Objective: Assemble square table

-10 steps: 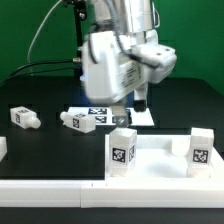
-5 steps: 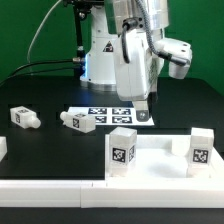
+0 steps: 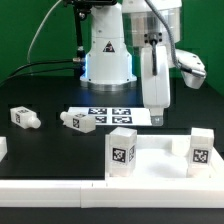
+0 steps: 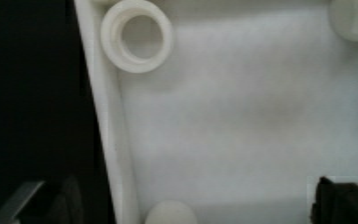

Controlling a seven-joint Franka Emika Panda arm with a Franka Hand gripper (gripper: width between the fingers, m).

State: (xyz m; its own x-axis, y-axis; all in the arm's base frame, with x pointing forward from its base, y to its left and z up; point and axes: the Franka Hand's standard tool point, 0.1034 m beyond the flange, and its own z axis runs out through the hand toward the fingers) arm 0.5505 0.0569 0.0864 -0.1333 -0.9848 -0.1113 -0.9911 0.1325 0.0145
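Panda arm's claw [image 3: 158, 117] hangs wide open and empty over the far edge of the square table top [image 3: 160, 163]. The top lies at the near side of the black desk [image 3: 35, 100], toward the exterior view's right. In the wrist view we look down past the dark fingertips [image 4: 345, 195] onto the top's raised rim [image 4: 108, 130] and one empty corner socket [image 4: 137, 38].

The left upright leg [image 3: 122, 150] and the right upright leg [image 3: 200, 147] stand at the top's two sides, tags facing us. We cannot tell whether they are seated.

The outer loose leg [image 3: 22, 118] and the inner loose leg [image 3: 80, 122] lie on their sides on the desk at the exterior view's left. The marker board [image 3: 108, 113] lies flat between the inner loose leg and the claw.
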